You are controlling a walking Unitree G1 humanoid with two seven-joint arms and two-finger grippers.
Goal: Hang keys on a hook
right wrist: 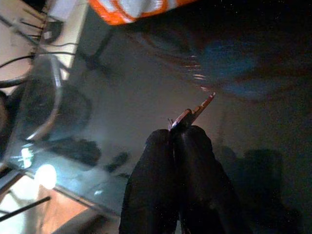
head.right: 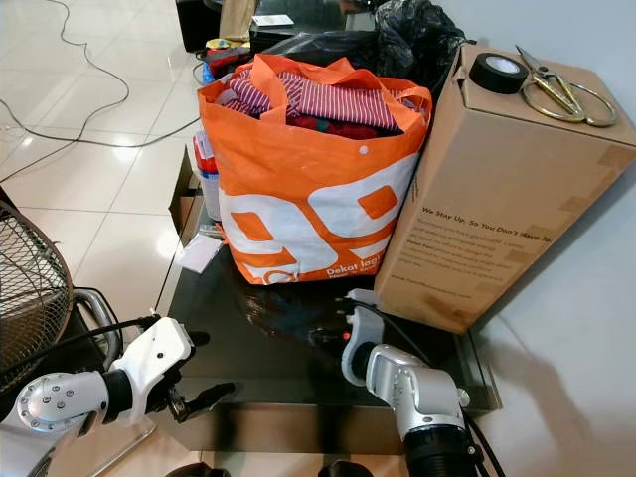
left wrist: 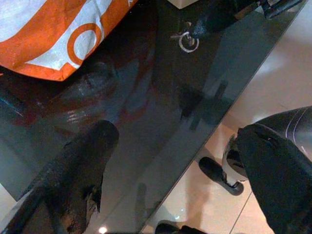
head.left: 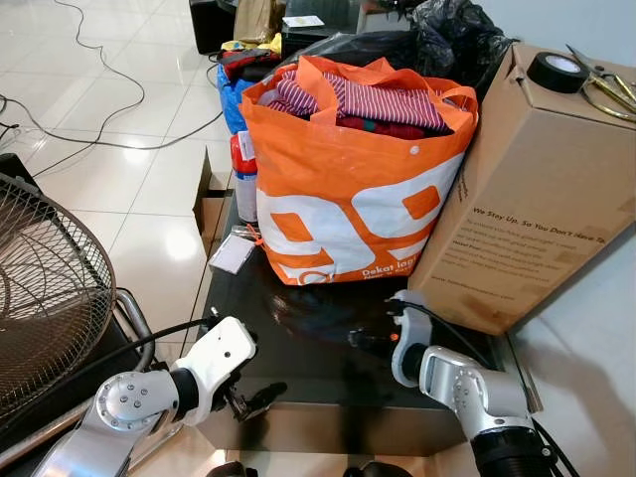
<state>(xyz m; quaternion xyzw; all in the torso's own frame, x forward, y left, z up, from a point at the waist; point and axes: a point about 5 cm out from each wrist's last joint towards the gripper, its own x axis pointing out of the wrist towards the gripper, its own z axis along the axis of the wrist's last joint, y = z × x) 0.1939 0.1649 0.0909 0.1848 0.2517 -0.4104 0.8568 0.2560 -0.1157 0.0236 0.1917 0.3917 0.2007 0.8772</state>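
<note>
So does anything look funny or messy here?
Yes. The orange bag is stuffed with clothes bulging over its rim. Scissors and a tape roll lie on top of the cardboard box, the scissors near its edge.

Head views overlook table [head.left: 328, 368]; wrist views hover close.

the cardboard box [head.right: 477, 199] reads "we stay up, so you don't have to"; orange bag [head.right: 308, 199] reads "dekat".
</note>
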